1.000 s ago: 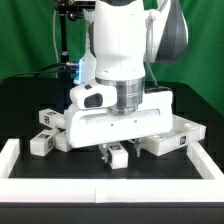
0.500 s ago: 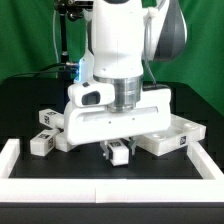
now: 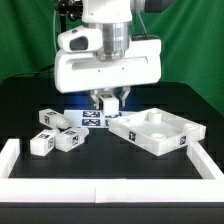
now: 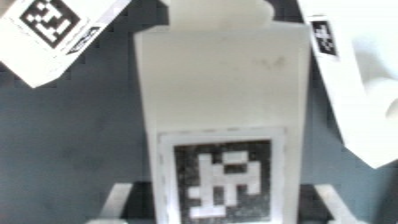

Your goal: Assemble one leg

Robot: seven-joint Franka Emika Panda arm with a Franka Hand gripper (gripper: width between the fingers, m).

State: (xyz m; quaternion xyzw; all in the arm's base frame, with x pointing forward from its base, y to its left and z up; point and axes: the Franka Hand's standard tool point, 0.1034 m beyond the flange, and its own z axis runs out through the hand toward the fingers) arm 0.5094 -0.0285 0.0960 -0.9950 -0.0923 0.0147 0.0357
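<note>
My gripper [image 3: 109,101] is shut on one leg [image 3: 111,104], a stubby white block with a square tag, and holds it above the table, over the marker board [image 3: 88,119]. In the wrist view the held leg [image 4: 210,95] fills the middle, tag face toward the camera, with my fingers [image 4: 128,196] at both its sides. Three more legs [image 3: 41,143] [image 3: 68,139] [image 3: 50,119] lie on the table at the exterior view's left. The large white rimmed panel [image 3: 156,133] lies at the exterior view's right.
A white raised border [image 3: 110,186] runs along the table's front and sides. In the wrist view another tagged leg [image 4: 61,36] and an edge of the panel [image 4: 366,95] lie below the held leg.
My arm has risen and moved back, lifting the leg from near the table in front of the panel to well above it. The panel now shows in full.
</note>
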